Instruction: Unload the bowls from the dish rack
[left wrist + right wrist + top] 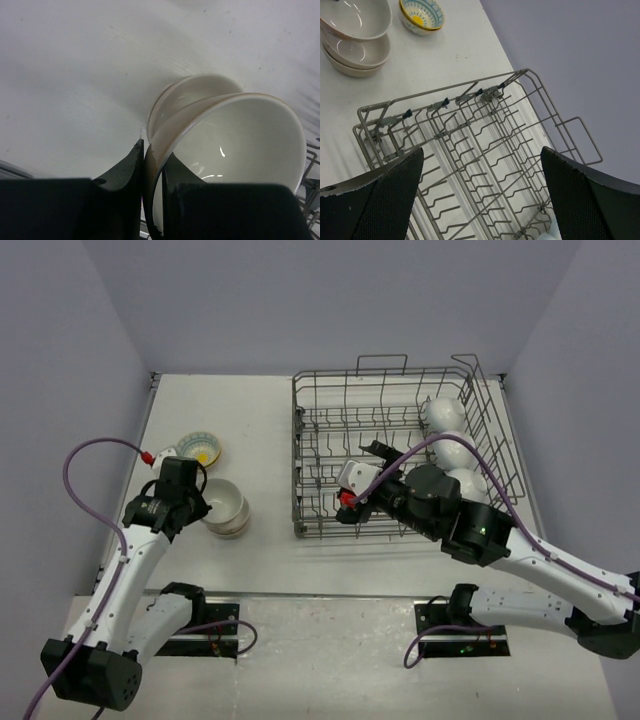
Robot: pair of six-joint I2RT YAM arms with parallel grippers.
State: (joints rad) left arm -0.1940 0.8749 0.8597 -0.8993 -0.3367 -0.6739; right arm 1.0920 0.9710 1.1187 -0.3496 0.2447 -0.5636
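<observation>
Left gripper (152,152): nearly closed, pinching the rim of a cream bowl (240,140), which is held tilted above a stack on the table (260,420), left of the dish rack (380,430). Right gripper (481,150): spread wide, empty, over the rack. White bowls (447,435) stand along the rack's right side.

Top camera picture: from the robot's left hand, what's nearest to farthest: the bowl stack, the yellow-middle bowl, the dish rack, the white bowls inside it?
1. Bowl stack: just under the bowl that the left hand holds.
2. Yellow-middle bowl: just behind the hand.
3. Dish rack: off to the right.
4. White bowls: along the rack's far right side.
</observation>
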